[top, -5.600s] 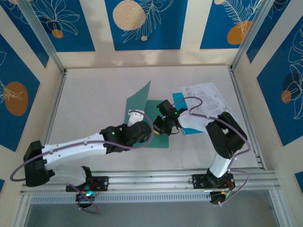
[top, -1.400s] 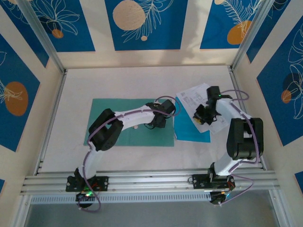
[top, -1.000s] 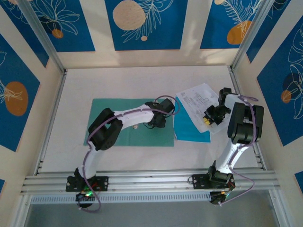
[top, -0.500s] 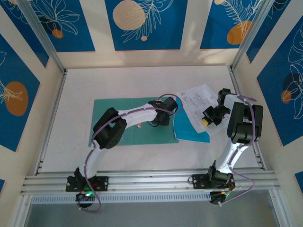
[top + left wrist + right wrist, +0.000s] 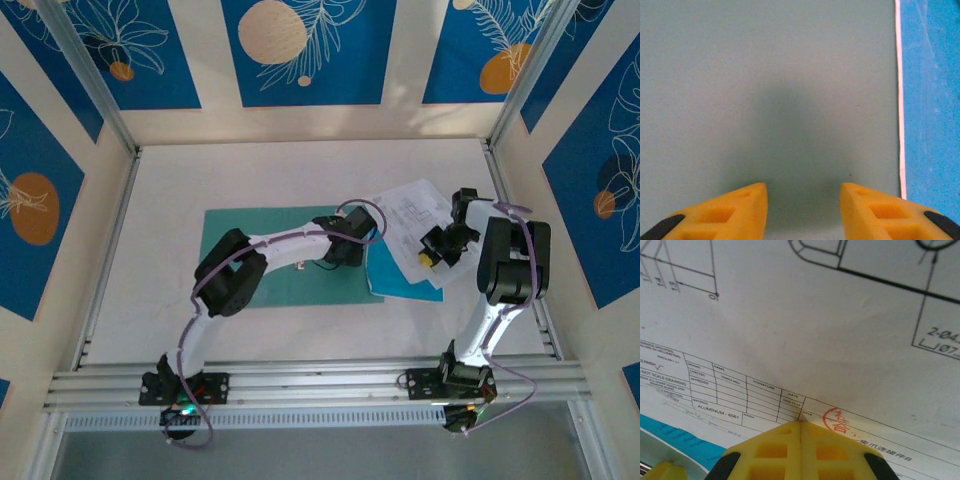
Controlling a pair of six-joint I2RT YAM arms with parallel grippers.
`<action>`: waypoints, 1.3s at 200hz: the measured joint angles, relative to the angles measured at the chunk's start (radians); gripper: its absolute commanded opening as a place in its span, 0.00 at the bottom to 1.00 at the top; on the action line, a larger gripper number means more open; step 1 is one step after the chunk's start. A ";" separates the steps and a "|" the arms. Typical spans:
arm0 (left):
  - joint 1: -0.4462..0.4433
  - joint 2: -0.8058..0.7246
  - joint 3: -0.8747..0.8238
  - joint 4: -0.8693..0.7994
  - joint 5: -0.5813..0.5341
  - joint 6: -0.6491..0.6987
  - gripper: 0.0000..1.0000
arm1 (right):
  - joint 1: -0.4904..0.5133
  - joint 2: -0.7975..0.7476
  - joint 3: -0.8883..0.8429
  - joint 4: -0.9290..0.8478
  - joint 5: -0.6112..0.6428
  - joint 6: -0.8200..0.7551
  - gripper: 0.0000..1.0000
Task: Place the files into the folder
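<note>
Files (image 5: 790,330) showed "ALUMINUM - 6061" on white paper; right gripper (image 5: 800,424) pressed them, clenched; left gripper (image 5: 803,187) gaped over matte teal folder (image 5: 765,75).

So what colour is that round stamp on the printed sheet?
Red stamp; the right wrist view shows it best.

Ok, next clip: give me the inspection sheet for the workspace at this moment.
Surface: pale table, flat.
Job's things: teal folder lies open and flat; blue sheet beside its right edge; white sheets partly over the blue sheet, all outside the folder.
Clutter: nothing seen but a small pale piece on the folder.
Grippers: left gripper open above the folder, holding nothing; right gripper shut, tips on the white sheets.
Cables: purple cables loop along both arms.
Surroundings: blue and cream patterned walls; metal rail at the near edge.
</note>
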 measured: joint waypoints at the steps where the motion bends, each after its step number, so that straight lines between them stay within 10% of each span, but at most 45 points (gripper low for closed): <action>1: -0.001 -0.003 -0.004 0.002 0.002 -0.002 0.46 | 0.001 -0.001 -0.001 0.001 0.000 0.000 0.06; 164: -0.099 -0.102 -0.187 0.201 0.126 -0.253 0.48 | 0.052 -0.018 -0.022 0.007 -0.002 0.023 0.06; 260: -0.111 -0.102 -0.191 0.255 0.159 -0.323 0.11 | 0.052 -0.040 -0.047 0.022 -0.002 0.024 0.06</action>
